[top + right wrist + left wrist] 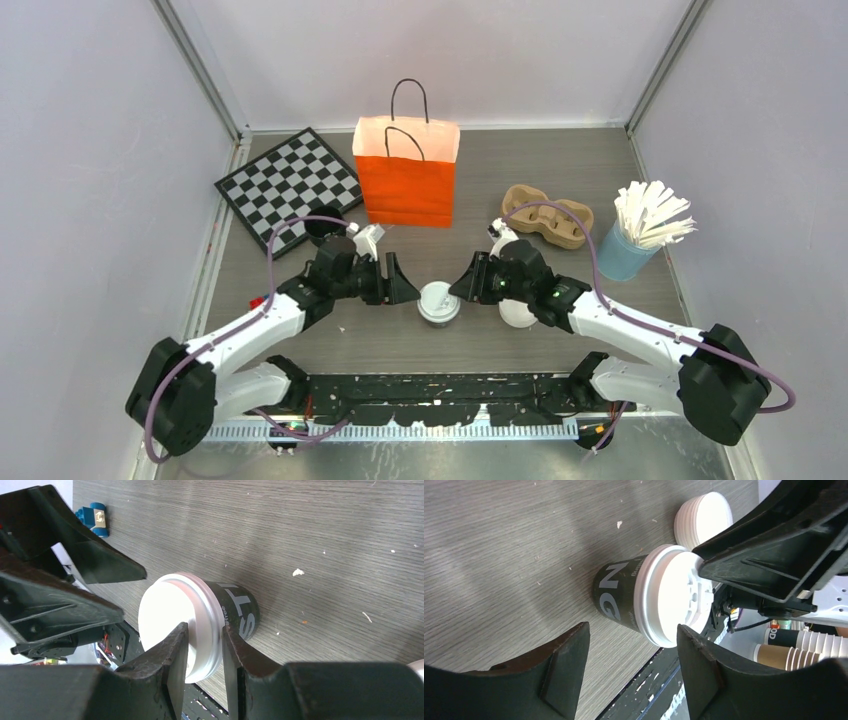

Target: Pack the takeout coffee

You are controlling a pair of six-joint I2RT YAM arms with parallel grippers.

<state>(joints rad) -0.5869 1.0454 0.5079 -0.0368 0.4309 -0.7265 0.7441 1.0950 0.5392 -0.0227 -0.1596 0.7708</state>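
The takeout coffee (438, 303) stands upright on the bench (400, 345) near its front edge. The right tool (205, 635) pinches its lid rim; the left tool (631, 632), just beside it, gapes open.

The grey wood-grain desk (480, 165) carries a checkerboard (290, 185) at far left, an orange bag (406, 180) upright beside it, then a cardboard cup carrier (548, 215) and a blue cup of white sticks (628, 252) to the right. Nearer the front stands the takeout coffee (437, 302) — a round white object (517, 313) lies just beside it — among a few pale crumbs (298, 572).
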